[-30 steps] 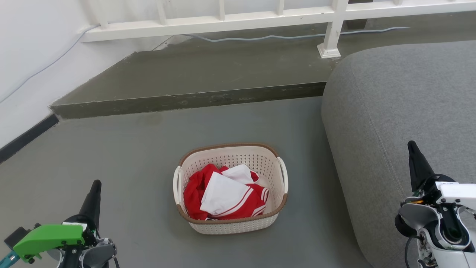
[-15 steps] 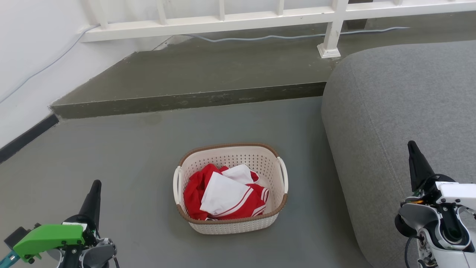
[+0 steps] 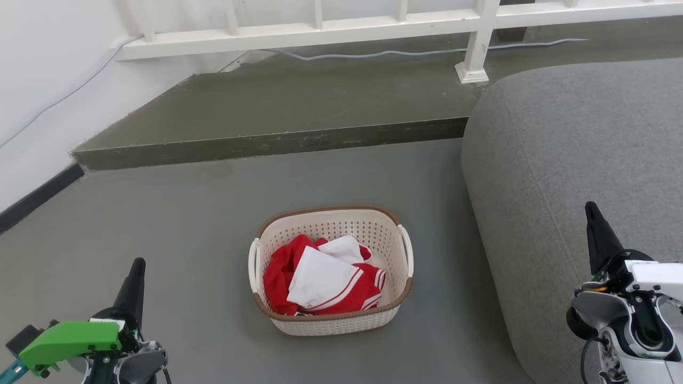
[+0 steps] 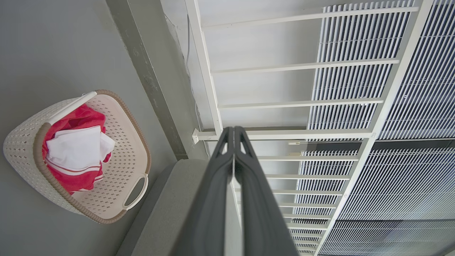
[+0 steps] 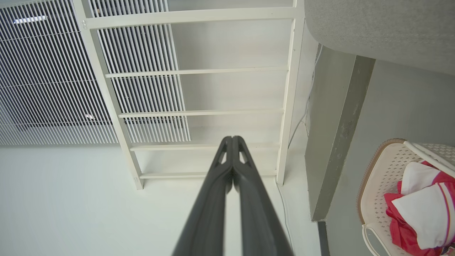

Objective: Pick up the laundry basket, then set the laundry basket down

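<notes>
We see the laundry basket [image 3: 337, 325] standing on the grey floor [image 3: 160, 224], ahead of and between our two grippers, with red and white clothes [image 3: 320, 282] heaped inside. A grey sofa [image 3: 576, 160] bulks close on its right side. Behind it runs a raised concrete step [image 3: 267, 144], then a white railing [image 3: 320, 26] with a pale cable [image 3: 400, 52] at its foot.

Our left gripper [image 3: 137, 262] hangs well apart from the basket, fingers pressed flat together. Our right gripper [image 3: 589, 205] sits over the sofa's edge, fingers closed tight too.

Our wrist views add slatted louvre panels [image 4: 391, 106] behind the railing, and the left one gives us a white side handle [image 4: 137, 192] near the sofa.
</notes>
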